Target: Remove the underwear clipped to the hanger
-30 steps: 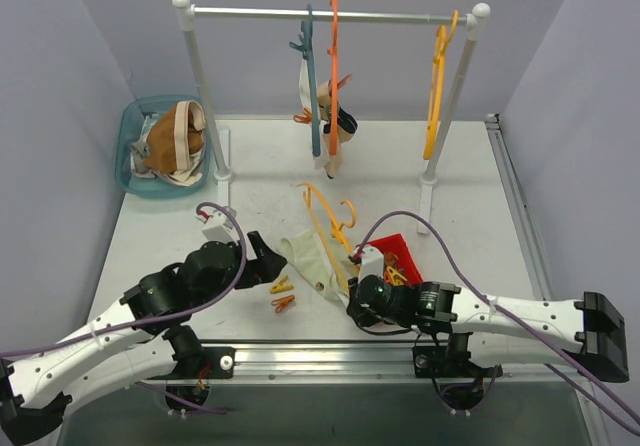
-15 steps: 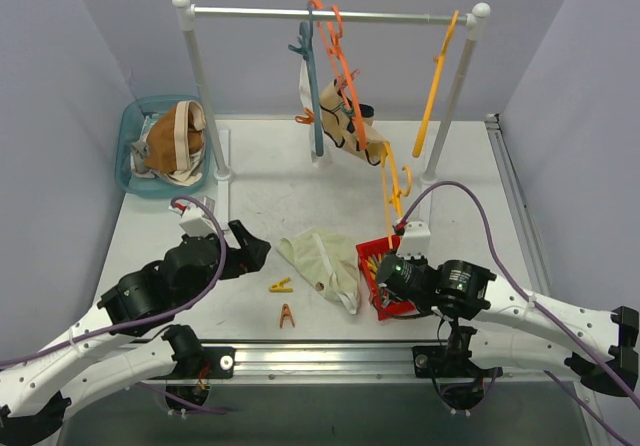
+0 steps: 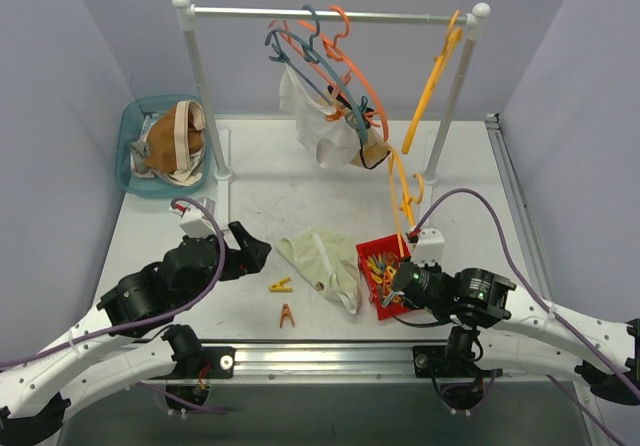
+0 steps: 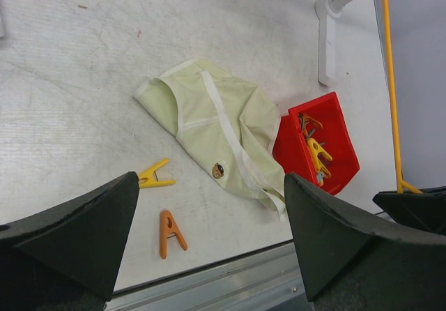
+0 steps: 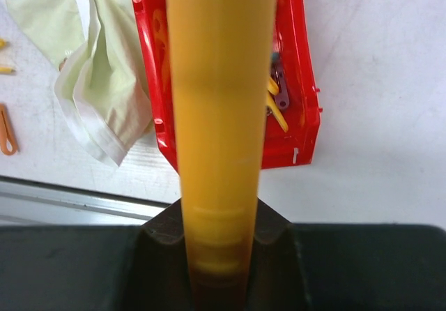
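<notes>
Your right pincer (image 3: 403,277) is clamped shut on the bar of the yellow-orange hanger (image 5: 216,81), low by the near edge of the table (image 3: 260,186). That hanger slants up over the red bin (image 4: 338,133) toward the rack (image 3: 330,12) along the far edge (the wrist camera shows the bar pinned between both fingers, filling the middle of the view). Its top end meets the tangle of a blue hanger (image 3: 320,66) and an orange hanger (image 3: 355,71) slung from the rail, and I can't tell whether it is hooked into them. The clipped underwear (image 3: 310,116), off-white with a brown piece beside it, hangs from that tangle. A yellow hanger (image 3: 432,76) hangs alone toward the rail's right end. Your left pincer (image 3: 254,248) is spread wide and holds nothing, hovering near the near edge on the left. Just beyond its fingers the pale underwear (image 4: 216,126) lies crumpled flat on the table, touching the bin's left wall. A yellow clothespin (image 4: 155,178) and an orange clothespin (image 4: 169,231) lie loose beside it. More clothespins sit inside the bin. At the far-left corner, the teal basket (image 3: 128,161) holds the brown and cream underwear (image 3: 172,138).
</notes>
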